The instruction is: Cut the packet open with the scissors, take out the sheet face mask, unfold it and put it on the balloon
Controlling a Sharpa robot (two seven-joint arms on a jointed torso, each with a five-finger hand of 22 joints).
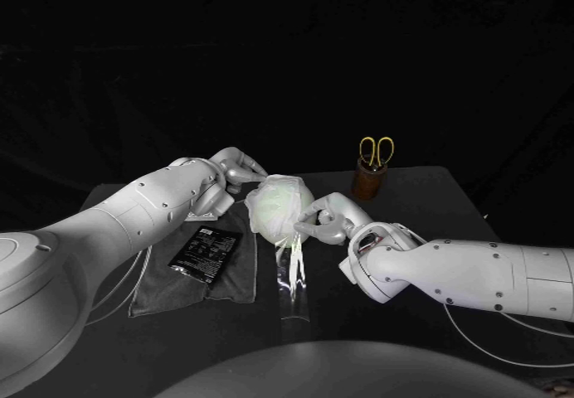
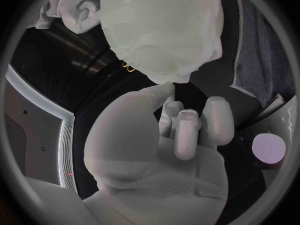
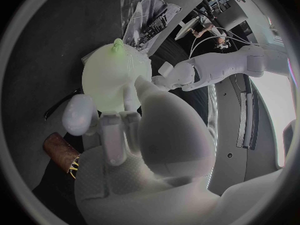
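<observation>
The pale green balloon (image 1: 279,206) stands upright at the table's middle with the white sheet mask (image 2: 164,30) draped over it. My left hand (image 1: 235,171) is at the balloon's upper left. Its thumb and index fingertip meet at the mask's edge, and the other fingers (image 2: 187,127) are curled in. My right hand (image 1: 325,219) is at the lower right, with thumb and fingers (image 3: 81,116) set against the balloon (image 3: 111,79). The black packet (image 1: 206,253) lies on a grey cloth (image 1: 162,286). The yellow-handled scissors (image 1: 376,151) stand in a brown holder (image 1: 370,184).
A clear stand (image 1: 291,286) runs from under the balloon toward the table's front edge. The holder (image 3: 58,150) with the scissors stands at the back right, close behind my right hand. The cloth with the packet (image 3: 147,20) covers the table's left part.
</observation>
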